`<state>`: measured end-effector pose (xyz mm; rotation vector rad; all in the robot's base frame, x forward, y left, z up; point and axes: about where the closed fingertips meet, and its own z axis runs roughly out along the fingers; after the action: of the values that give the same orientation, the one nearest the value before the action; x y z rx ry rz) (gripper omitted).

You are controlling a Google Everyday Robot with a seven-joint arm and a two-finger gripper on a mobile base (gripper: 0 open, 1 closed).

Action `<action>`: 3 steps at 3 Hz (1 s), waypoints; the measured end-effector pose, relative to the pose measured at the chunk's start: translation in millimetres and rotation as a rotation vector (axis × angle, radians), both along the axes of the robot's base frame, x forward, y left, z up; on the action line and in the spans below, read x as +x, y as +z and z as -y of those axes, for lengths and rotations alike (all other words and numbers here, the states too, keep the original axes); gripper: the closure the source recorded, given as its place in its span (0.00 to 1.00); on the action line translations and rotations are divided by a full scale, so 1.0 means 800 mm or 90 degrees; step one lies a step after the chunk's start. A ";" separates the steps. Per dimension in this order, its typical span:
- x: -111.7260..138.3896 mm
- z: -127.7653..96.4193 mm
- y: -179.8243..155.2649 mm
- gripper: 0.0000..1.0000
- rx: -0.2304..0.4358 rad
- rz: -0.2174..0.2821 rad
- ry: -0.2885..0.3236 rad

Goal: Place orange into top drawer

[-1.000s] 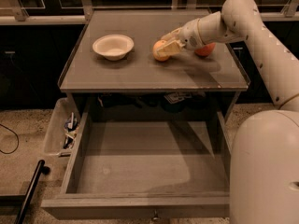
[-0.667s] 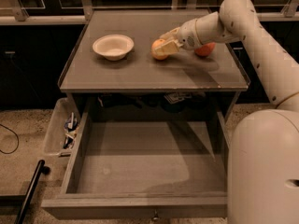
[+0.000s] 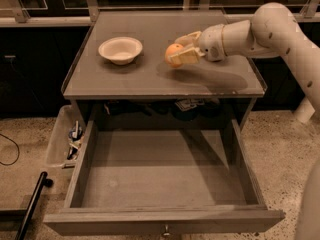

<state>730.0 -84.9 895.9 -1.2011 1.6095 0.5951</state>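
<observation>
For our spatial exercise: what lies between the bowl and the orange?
Bare tabletop only, in the camera view; the pincer, right of the bowl, grips the orange.

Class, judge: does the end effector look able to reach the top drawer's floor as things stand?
Probably yes: the top drawer is pulled out, its floor bare, forward of the tabletop where the end effector grips the orange; nothing visible blocks the way.

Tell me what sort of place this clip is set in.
Probably a robot test lab, not a home: a plain grey table with its top drawer open, a speckled hard floor, a side bin of clutter. The pincer holds the orange above the tabletop.
</observation>
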 end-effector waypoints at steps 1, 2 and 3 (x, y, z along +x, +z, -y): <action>-0.057 0.013 0.016 1.00 0.009 0.045 0.005; -0.113 0.033 0.010 1.00 -0.001 0.064 -0.005; -0.166 0.051 -0.013 1.00 -0.004 0.062 -0.012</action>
<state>597.4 -125.4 885.2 -1.2002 1.5406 0.5117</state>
